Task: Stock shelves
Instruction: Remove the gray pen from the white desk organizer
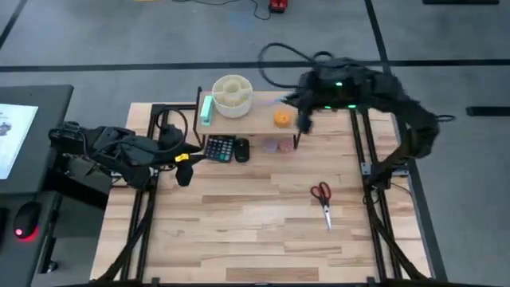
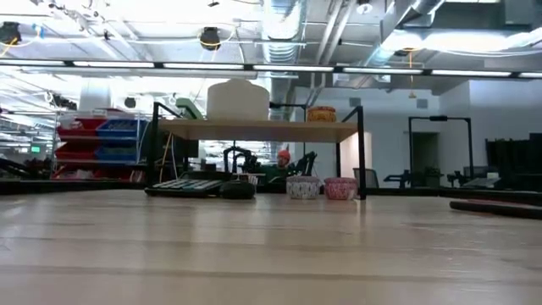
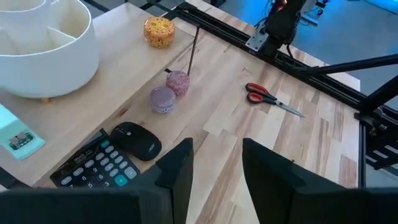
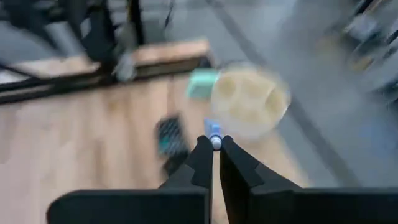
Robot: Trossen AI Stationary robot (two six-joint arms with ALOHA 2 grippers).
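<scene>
the shelf (image 1: 247,119) stands at the far edge of the table (image 1: 239,223), with a round white organizer (image 1: 232,95), a mint box (image 1: 207,110) and an orange pot (image 1: 282,119) on top. the right gripper (image 4: 214,144) is above the shelf's right end, pinching a small blue-white thing (image 4: 214,132). the left gripper (image 3: 214,162) waits near the calculator (image 1: 219,147), fingers spread with nothing between.

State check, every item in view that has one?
Low light-wood riser shelf on black legs: upright, partly stocked.
Cream round divided organizer: upright on shelf.
Mint green rectangular box: on shelf.
Orange round container: on shelf.
Black calculator: flat, partly under shelf.
Black computer mouse: beside calculator.
Two pink cupcake cups: upright, under shelf.
Red-handled scissors: closed, flat on table.
Left end effector: open, empty.
Right end effector: shut on small blue-tipped item.
</scene>
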